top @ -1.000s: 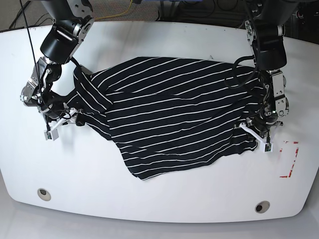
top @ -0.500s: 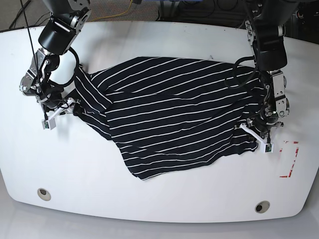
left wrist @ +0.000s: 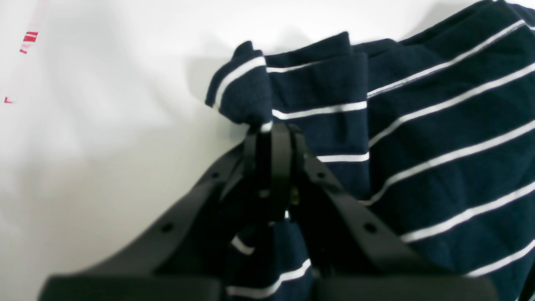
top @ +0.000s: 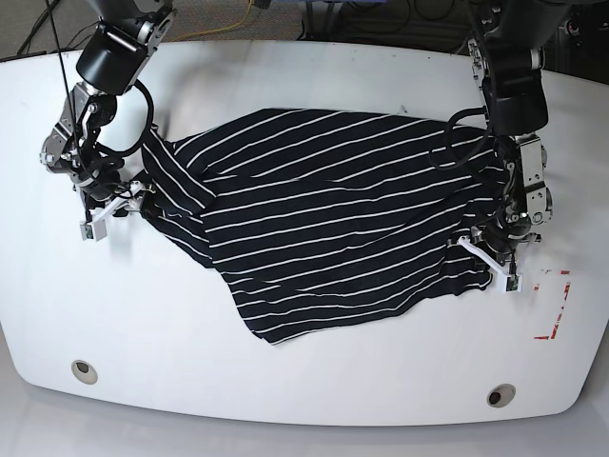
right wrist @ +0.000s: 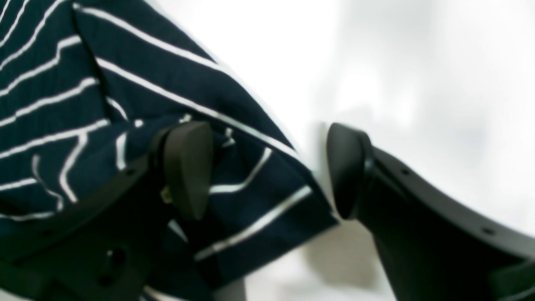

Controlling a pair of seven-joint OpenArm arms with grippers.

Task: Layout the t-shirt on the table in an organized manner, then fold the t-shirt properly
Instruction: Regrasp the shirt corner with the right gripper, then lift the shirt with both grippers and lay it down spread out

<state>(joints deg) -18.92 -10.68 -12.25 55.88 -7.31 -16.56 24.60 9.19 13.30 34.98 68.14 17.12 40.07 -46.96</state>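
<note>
Your left gripper [left wrist: 271, 138] clamps the black white-striped fabric t-shirt [top: 333, 219] hem to anchor it on the white table [top: 314, 381], while your right gripper [right wrist: 267, 171] straddles a sleeve, jaws apart, ready to spread it

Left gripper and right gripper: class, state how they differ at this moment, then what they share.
The left gripper is shut, pinching a t-shirt edge; the right gripper is open, cloth lying loose between its fingers. In the base view, the left sits at the shirt's right edge, the right at its left. Both have black fingers above the white table.

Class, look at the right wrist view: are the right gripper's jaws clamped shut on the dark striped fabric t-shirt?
No: the right gripper stands open, its jaws apart around the t-shirt's edge.
</note>
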